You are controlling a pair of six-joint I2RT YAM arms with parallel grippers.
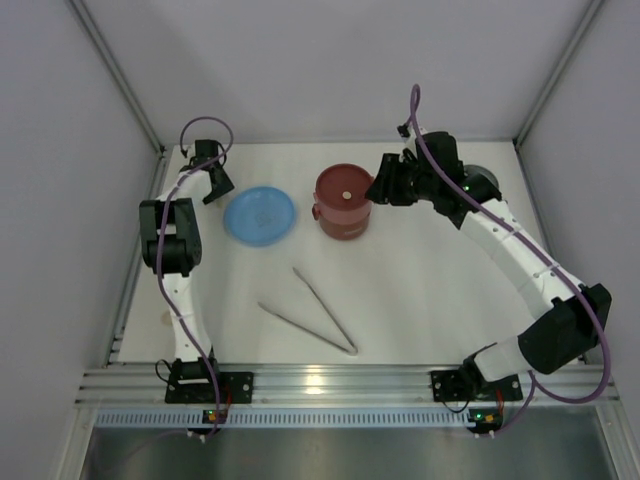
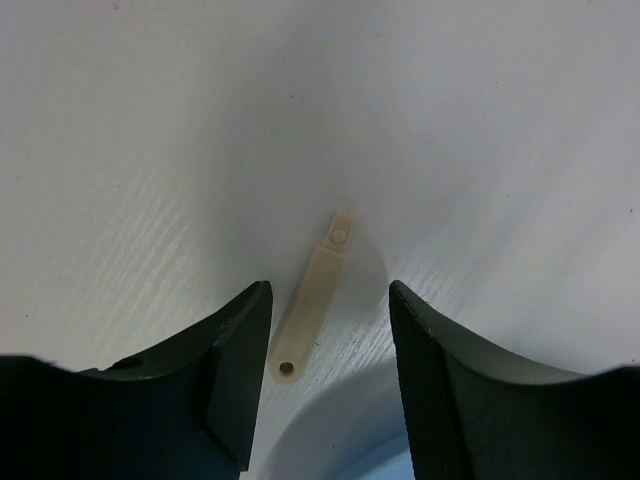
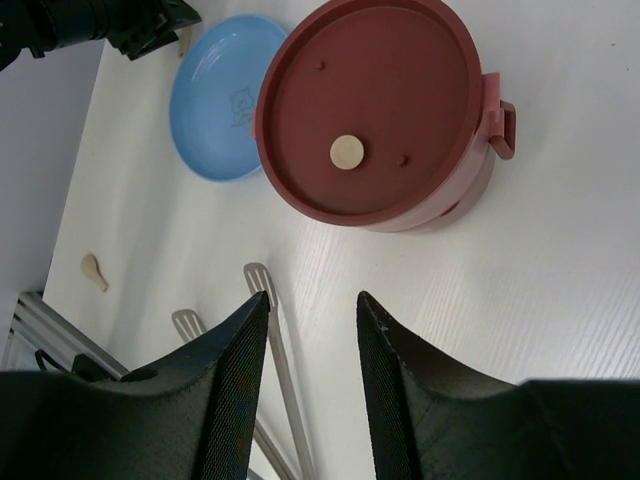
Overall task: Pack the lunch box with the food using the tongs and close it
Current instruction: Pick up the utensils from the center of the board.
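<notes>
The dark-red lunch box (image 1: pixel 343 202) stands at the back middle with a flat red lid (image 3: pixel 365 105) on it, a cream knob at the lid's centre. The silver tongs (image 1: pixel 312 312) lie spread in a V on the table nearer the front, their slotted tips (image 3: pixel 258 275) well to the front left of my right gripper (image 3: pixel 312 296). That gripper (image 1: pixel 382 188) hovers open and holds nothing, right beside the box. My left gripper (image 2: pixel 328 288) is open at the back left (image 1: pixel 215 188), low over the table, with a small cream plastic strip (image 2: pixel 315 300) lying between its fingers. The food is out of view.
A light-blue plate (image 1: pixel 260 216) lies left of the box; its rim (image 2: pixel 395 462) shows under the left fingers. A grey round thing (image 1: pixel 484 181) sits partly hidden behind the right arm. Another small cream piece (image 3: pixel 93 271) lies near the left edge. Walls enclose three sides.
</notes>
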